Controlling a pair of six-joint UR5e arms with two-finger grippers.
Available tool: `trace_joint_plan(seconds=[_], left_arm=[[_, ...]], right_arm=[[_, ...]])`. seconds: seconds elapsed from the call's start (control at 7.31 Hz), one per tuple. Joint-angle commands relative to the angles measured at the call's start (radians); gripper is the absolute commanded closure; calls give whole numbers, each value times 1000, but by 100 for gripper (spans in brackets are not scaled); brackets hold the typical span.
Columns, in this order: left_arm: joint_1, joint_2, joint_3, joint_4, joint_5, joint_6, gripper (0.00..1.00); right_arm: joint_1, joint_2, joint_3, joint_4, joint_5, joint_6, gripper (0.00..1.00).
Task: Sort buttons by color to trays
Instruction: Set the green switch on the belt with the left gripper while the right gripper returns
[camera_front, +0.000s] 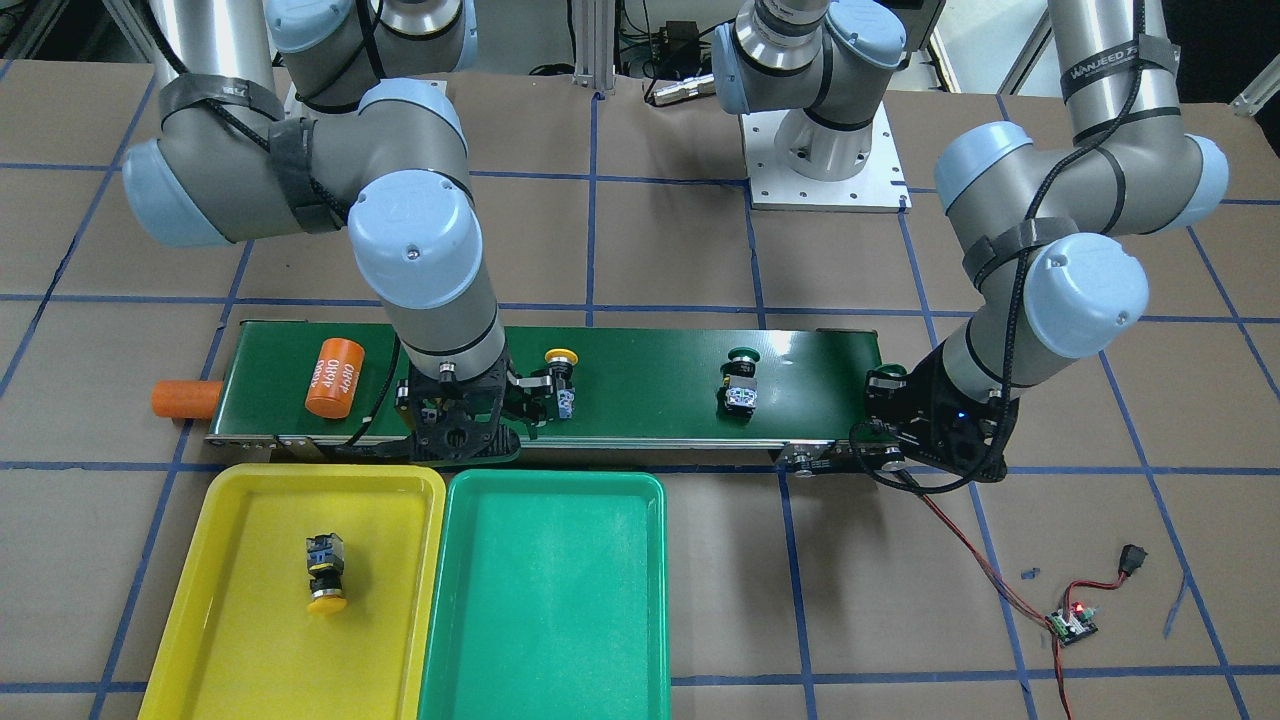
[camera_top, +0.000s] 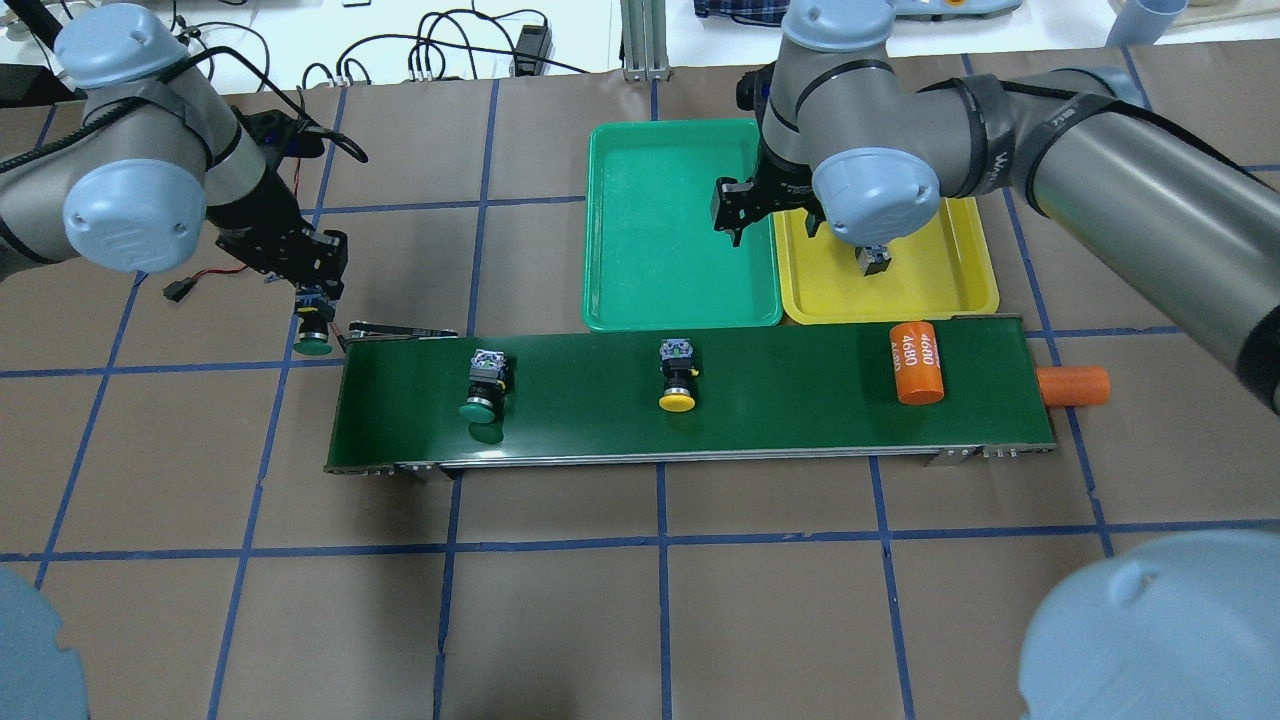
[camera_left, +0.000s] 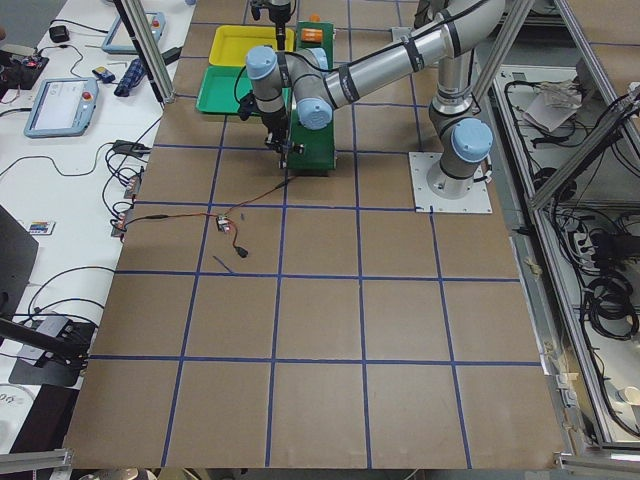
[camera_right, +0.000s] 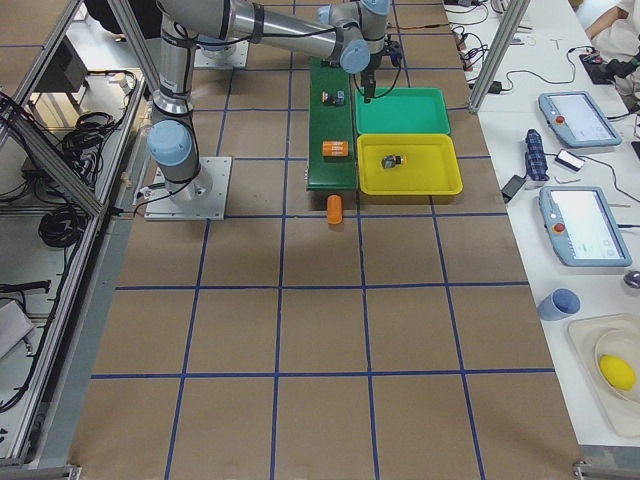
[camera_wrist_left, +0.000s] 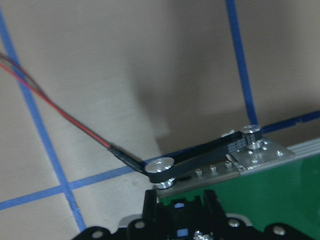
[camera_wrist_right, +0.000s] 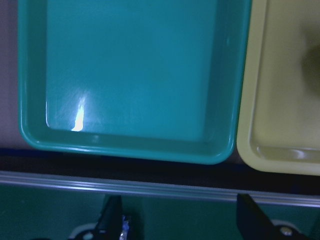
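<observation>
My left claw (camera_top: 316, 300) grips a green button (camera_top: 313, 342) just off the belt's (camera_top: 800, 400) end. My right claw (camera_top: 733, 228) hangs open near the yellow button (camera_top: 677, 378). Next I'd set green down on the belt.

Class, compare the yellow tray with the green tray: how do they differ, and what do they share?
The yellow tray is yellow, the green tray green. The yellow tray holds one yellow-capped button lying on its side; the green tray holds no button. Both are shallow, rectangular and round-cornered, and sit side by side along the conveyor.
</observation>
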Motion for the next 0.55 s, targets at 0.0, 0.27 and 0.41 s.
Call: trace_joint_plan(seconds=[0.0, 0.27, 0.41], left_arm=[[-4, 4, -38, -2, -1, 26, 100], [-1, 0, -41, -4, -1, 26, 100], [-2, 0, -41, -4, -1, 20, 100]], right_arm=[[22, -10, 88, 40, 54, 15, 25], [24, -11, 153, 20, 55, 15, 23], [24, -11, 152, 19, 55, 15, 20]])
